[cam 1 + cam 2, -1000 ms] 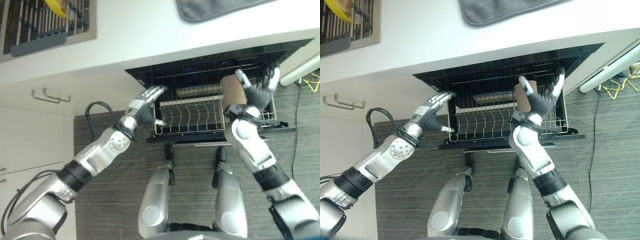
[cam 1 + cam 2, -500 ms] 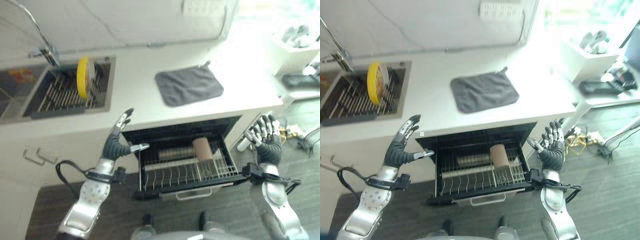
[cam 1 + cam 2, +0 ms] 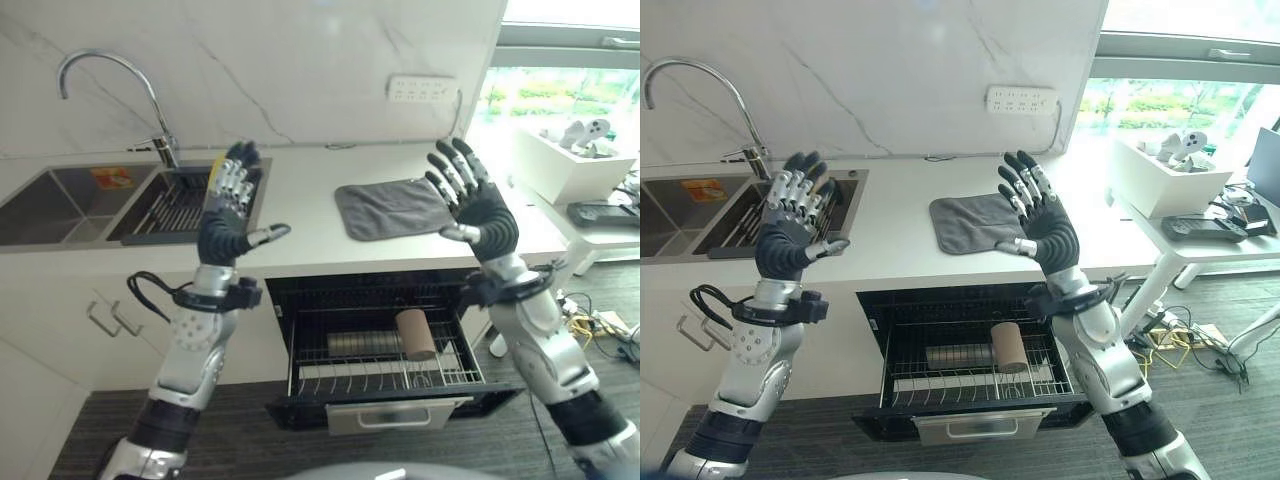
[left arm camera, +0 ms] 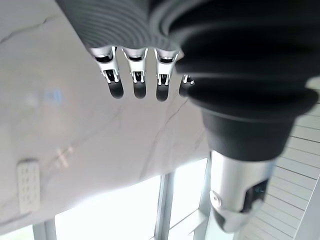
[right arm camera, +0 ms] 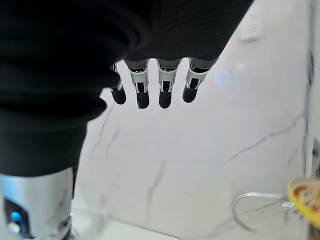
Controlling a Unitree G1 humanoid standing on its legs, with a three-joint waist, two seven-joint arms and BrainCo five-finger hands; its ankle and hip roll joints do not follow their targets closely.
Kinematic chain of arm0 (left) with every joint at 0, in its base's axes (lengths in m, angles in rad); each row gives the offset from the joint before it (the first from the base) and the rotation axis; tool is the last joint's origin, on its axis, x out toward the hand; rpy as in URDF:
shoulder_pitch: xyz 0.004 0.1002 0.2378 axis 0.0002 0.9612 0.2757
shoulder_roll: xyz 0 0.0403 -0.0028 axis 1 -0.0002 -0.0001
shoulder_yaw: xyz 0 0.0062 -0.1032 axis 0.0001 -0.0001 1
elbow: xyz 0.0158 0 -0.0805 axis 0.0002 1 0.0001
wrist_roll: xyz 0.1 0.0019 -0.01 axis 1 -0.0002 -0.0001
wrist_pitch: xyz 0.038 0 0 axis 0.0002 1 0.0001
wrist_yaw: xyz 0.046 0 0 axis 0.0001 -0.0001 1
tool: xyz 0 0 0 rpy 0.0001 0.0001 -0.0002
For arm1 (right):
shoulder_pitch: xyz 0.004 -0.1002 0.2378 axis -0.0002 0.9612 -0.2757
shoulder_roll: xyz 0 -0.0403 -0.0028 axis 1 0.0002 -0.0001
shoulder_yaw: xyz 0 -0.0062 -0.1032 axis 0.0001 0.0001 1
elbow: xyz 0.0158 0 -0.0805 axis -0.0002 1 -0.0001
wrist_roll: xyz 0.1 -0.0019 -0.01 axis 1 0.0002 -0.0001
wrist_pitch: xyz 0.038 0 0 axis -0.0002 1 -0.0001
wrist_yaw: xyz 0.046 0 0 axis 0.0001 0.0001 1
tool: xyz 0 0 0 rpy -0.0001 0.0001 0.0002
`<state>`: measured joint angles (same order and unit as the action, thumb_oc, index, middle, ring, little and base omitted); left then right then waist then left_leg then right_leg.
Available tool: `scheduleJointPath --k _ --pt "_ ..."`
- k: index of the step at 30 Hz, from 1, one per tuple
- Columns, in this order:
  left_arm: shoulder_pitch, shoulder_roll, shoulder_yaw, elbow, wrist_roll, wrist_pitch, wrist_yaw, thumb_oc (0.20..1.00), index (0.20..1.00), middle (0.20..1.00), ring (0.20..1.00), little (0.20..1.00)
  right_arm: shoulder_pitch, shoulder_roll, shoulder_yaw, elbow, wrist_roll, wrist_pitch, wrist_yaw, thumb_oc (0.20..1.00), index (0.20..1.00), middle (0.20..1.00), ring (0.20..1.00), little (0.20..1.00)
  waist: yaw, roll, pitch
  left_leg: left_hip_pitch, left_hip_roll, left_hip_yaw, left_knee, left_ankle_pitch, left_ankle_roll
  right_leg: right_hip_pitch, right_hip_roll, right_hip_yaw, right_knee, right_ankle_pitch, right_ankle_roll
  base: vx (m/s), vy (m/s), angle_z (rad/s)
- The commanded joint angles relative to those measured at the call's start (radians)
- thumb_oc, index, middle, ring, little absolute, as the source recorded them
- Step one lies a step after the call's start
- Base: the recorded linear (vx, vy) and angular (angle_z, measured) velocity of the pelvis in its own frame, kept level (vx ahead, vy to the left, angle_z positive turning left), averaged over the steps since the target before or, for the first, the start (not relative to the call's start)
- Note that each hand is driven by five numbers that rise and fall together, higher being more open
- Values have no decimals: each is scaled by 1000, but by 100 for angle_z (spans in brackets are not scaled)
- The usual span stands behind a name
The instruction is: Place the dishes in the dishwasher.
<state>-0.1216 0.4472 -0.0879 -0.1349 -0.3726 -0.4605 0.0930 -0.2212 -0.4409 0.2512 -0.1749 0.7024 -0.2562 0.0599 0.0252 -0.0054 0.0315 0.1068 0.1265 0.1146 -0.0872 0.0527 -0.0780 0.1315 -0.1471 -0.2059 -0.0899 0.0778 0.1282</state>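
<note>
Both hands are raised above the white tabletop (image 3: 310, 225), palms forward. Left hand (image 3: 228, 205): fingers straight and spread, released, holding nothing, above the sink's dark ridged drying rack (image 3: 170, 205). Right hand (image 3: 478, 205): fingers likewise straight and fanned, empty, above the tabletop's right end.

Under the tabletop's front edge the dishwasher (image 3: 385, 350) stands open, its black cavity exposed and its wire rack (image 3: 385, 375) of thin metal tines pulled out. In the rack a brown cylindrical cup (image 3: 413, 334) lies on its side toward the right; just beside it, toward the left, lies a grey ribbed cylindrical item (image 3: 365, 344), too dim to identify. A yellow dish (image 3: 214, 170) stands on edge in the drying rack, mostly hidden behind the left hand.

On the tabletop a flat grey cloth mat (image 3: 390, 207) with rounded corners lies toward the right, partly overlapped by the right hand. A curved chrome tap (image 3: 115, 90) rises at the back edge behind the steel sink basin (image 3: 50, 205). The wall is veined white marble carrying a white socket strip (image 3: 424, 90). A white table (image 3: 590, 215) stands past the tabletop's right end.
</note>
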Motion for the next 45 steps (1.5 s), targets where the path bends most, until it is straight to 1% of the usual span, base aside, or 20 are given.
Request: scheduleJointPath --k 1,10,15,19,23,27,29,30,31,32,33,34,35,37,38,39,40,41,43,45 --pt "-42 22 35 6 19 -25 -34 1000 1000 1000 1000 1000 -12 0 -57 -69 24 6 62 1000 1000 1000 1000 1000 15 -7 29 -4 21 -25 0 -1 -4 32 -5 -21 12 -39 -21 64 -21 4" --pt "18 55 63 -29 84 53 -84 1000 1000 1000 1000 1000 2 17 -57 -29 -33 -3 2 1000 1000 1000 1000 1000 37 1 31 -2 10 -41 0 -10 1 34 -22 -24 5 -29 -5 50 -5 9" --pt "29 83 63 -11 91 53 -84 1000 1000 1000 1000 1000 -6 13 -60 -1 -13 -12 -6 1000 1000 1000 1000 1000 45 5 46 10 4 -56 0 -11 4 34 -23 -11 14 -30 -7 -4 -17 4" --pt "-56 92 22 82 115 29 -20 1000 1000 1000 1000 1000 -140 40 -18 112 -25 -25 -36 1000 1000 1000 1000 1000 68 8 85 15 8 -98 22 -2 4 29 -19 3 46 -46 -22 -86 -77 4" --pt "-30 105 67 57 113 45 -27 1000 1000 1000 1000 1000 -108 33 -28 92 -21 -38 -30 1000 1000 1000 1000 1000 86 2 87 11 13 -131 12 21 -1 38 6 1 50 -54 -33 3 -108 13" --pt "-18 105 89 55 66 19 -77 1000 1000 1000 1000 1000 -34 14 -82 52 -48 -64 -12 1000 1000 1000 1000 1000 60 10 100 -44 -5 -114 73 19 8 1 39 9 149 -108 -65 -36 86 37" --pt "-26 94 78 77 49 -18 -101 1000 1000 1000 1000 1000 -28 5 -109 48 -73 -79 -25 1000 1000 1000 1000 1000 30 14 121 -60 33 -78 109 25 -7 -31 22 8 206 -123 -67 -118 396 72" --pt "-32 90 77 93 53 -31 -105 1000 1000 1000 1000 1000 -48 2 -114 56 -78 -77 -26 1000 1000 1000 1000 1000 27 17 126 -64 52 -110 126 23 -19 -37 9 30 222 -131 -65 -64 324 69" --pt "-32 90 77 93 53 -31 -105 1000 1000 1000 1000 1000 -48 2 -114 56 -78 -77 -26 1000 1000 1000 1000 1000 27 17 126 -64 52 -110 126 23 -19 -37 9 30 222 -131 -65 -34 588 34" --pt "-39 94 88 119 53 -50 -120 1000 1000 1000 1000 1000 -74 -10 -125 66 -77 -72 -26 1000 1000 1000 1000 1000 28 27 128 -59 68 -176 147 13 -36 -48 -23 65 245 -145 -49 -23 592 20" --pt "-46 102 91 119 55 -39 -119 1000 1000 1000 1000 1000 -82 -16 -123 70 -70 -70 -28 1000 1000 1000 1000 1000 24 31 126 -51 57 -182 147 -12 -32 -49 -37 77 246 -147 -38 -31 879 -11" --pt "-40 118 77 123 67 -39 -107 1000 1000 1000 1000 1000 -81 -19 -127 74 -57 -69 -35 1000 1000 1000 1000 1000 14 38 122 -35 43 -151 152 -42 -27 -52 -73 84 248 -136 -13 -32 582 -37" --pt "-31 126 75 112 74 -40 -105 1000 1000 1000 1000 1000 -66 -19 -133 75 -41 -82 -30 1000 1000 1000 1000 1000 17 34 123 -38 18 -158 173 -61 -18 -53 -91 95 237 -108 7 -61 564 -73" --pt "-28 143 77 85 75 -23 -118 1000 1000 1000 1000 1000 -41 -4 -152 75 -52 -116 -27 1000 1000 1000 1000 1000 21 27 126 -40 -23 -150 193 -94 12 -66 -156 100 210 -11 41 -98 387 -57" --pt "-37 165 72 86 93 -12 -110 1000 1000 1000 1000 1000 -49 18 -149 82 -69 -122 -39 1000 1000 1000 1000 1000 35 20 124 -34 -55 -150 182 -111 31 -71 -200 89 170 65 57 -153 379 -15" --pt "-38 199 79 93 74 -13 -123 1000 1000 1000 1000 1000 -60 28 -145 87 -71 -127 -60 1000 1000 1000 1000 1000 59 15 119 -29 -81 -133 175 -126 46 -85 -240 46 133 140 71 -149 327 -43" --pt "-34 209 86 96 69 -18 -132 1000 1000 1000 1000 1000 -63 31 -142 87 -72 -128 -68 1000 1000 1000 1000 1000 67 14 116 -25 -86 -122 169 -129 50 -91 -246 25 126 157 75 -204 380 -65" --pt "-23 237 93 99 78 -25 -125 1000 1000 1000 1000 1000 -80 50 -121 97 -83 -130 -82 1000 1000 1000 1000 1000 81 19 110 -15 -101 -93 146 -129 75 -115 -188 12 167 126 66 -173 310 -83" --pt "-13 226 91 87 85 -20 -120 1000 1000 1000 1000 1000 -61 44 -122 88 -82 -137 -79 1000 1000 1000 1000 1000 71 19 100 -27 -122 -96 126 -103 98 -120 -94 22 205 47 39 -144 269 -45" --pt "-4 210 89 72 115 -11 -106 1000 1000 1000 1000 1000 -40 38 -125 73 -74 -153 -64 1000 1000 1000 1000 1000 64 19 98 -30 -143 -111 92 -83 122 -142 5 43 300 -20 10 -108 144 3"
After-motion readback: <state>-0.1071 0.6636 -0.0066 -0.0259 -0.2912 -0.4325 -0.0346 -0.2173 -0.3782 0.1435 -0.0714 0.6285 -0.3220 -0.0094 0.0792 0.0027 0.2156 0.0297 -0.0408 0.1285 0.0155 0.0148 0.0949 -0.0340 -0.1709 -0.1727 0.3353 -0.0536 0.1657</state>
